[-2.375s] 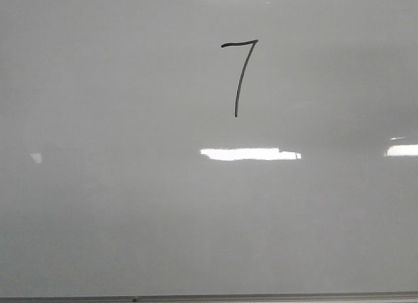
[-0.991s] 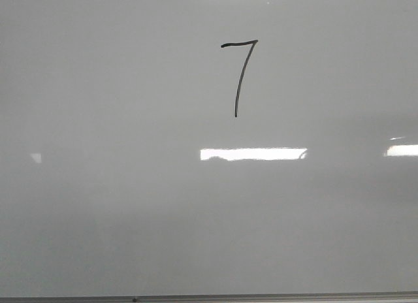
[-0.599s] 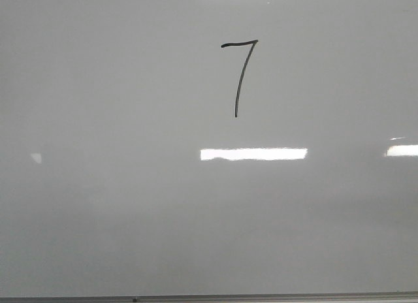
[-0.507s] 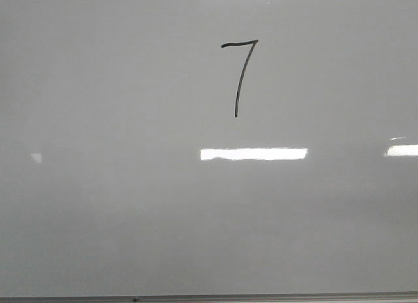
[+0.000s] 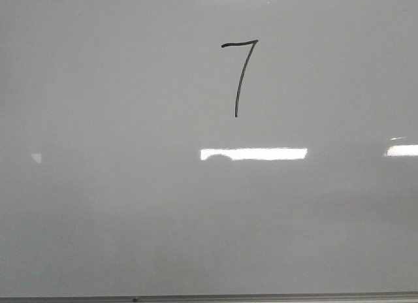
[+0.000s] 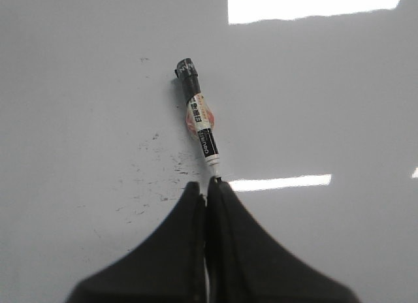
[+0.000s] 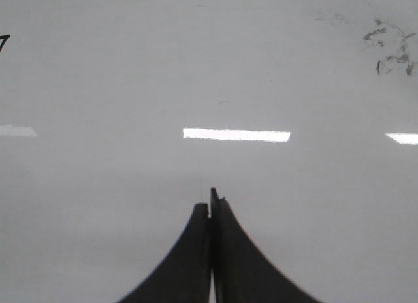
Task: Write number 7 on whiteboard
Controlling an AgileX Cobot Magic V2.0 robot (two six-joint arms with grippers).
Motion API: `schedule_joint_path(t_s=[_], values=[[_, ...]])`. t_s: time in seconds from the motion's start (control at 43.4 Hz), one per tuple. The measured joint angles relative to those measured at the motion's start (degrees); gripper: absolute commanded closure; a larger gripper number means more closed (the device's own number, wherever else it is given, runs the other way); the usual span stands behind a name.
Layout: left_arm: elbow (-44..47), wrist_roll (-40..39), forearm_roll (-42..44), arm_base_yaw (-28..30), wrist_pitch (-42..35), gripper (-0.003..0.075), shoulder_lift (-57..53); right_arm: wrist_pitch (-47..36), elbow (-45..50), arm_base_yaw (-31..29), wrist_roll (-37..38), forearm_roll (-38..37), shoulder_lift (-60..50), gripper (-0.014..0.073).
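**Seven drawn, marker lying on the board**

The number 7 stands in thin black ink in the upper middle of the whiteboard, above a bright rectangular light reflection; its wavy top bar and long downstroke read as complete, so the writing step looks done. In the front view neither arm shows.

In the left wrist view, the left tool has its fingers pressed together with nothing between them. A marker lies flat on the board just beyond the fingertips, apart from them as far as I can tell, probably set down because it is no longer needed. Faint ink smudges speckle the surface beside it.

The right tool is likewise closed and empty, over bare board.
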Motion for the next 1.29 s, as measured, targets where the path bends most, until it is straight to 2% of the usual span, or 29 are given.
schedule_joint_path(t_s=[0.599,0.922,1.291], values=[[0.00,0.00,0.00,0.00,0.00,0.0741,0.00,0.00,0.00,0.00,0.00,0.00,0.00,0.0711],[0.00,0.00,0.00,0.00,0.00,0.0741,0.00,-7.48,0.00,0.00,0.00,0.00,0.00,0.0711],[0.00,0.00,0.00,0.00,0.00,0.0741,0.00,-8.18,0.00,0.00,0.00,0.00,0.00,0.0711]])
